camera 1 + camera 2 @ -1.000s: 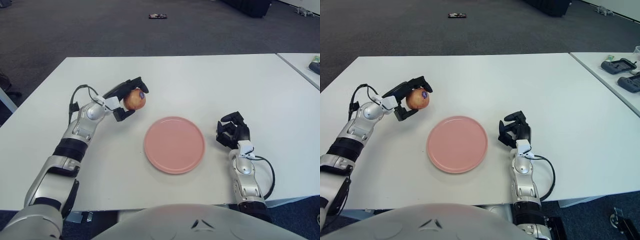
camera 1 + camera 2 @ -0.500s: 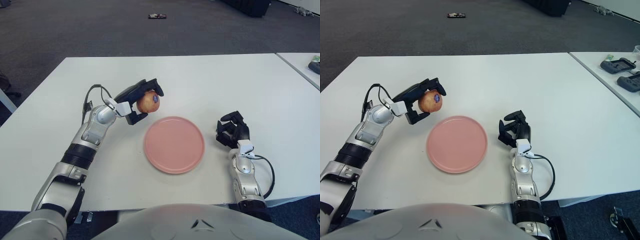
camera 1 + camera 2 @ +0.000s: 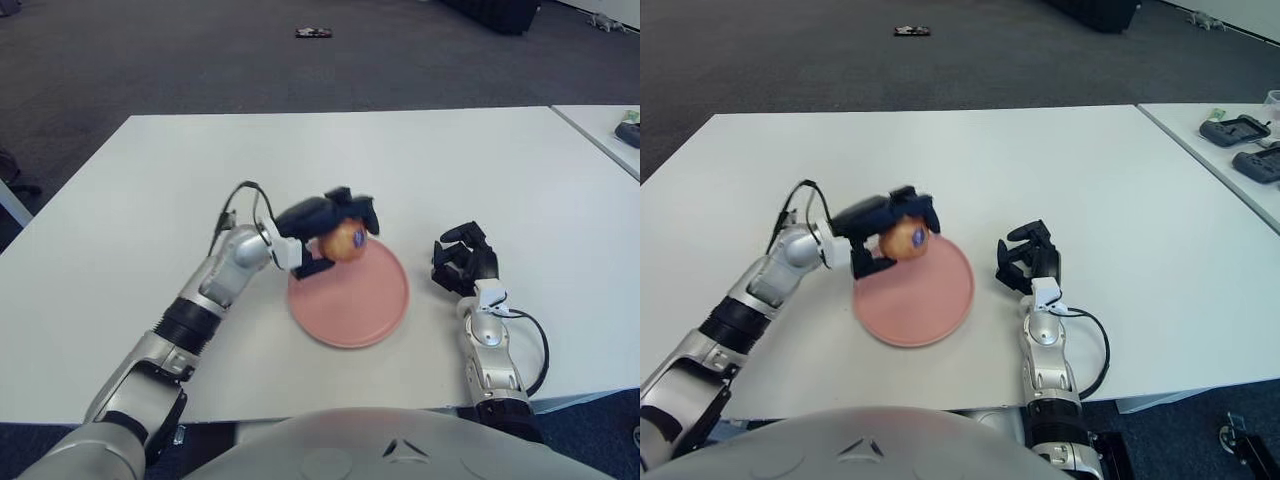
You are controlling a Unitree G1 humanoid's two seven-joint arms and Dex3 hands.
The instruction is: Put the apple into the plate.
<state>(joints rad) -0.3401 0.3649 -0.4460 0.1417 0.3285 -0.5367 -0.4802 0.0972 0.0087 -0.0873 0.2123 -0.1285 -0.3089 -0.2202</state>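
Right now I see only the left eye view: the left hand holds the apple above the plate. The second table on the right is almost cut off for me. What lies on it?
Observer: On that side table lies a dark device that looks like a handheld controller, far from the left hand, the apple and the plate.
Operator: Only one?
Observer: No, a second device lies just nearer than the first.
Operator: Anything on the floor beyond the right hand?
Observer: A small dark part, perhaps a caster, shows low on the right.
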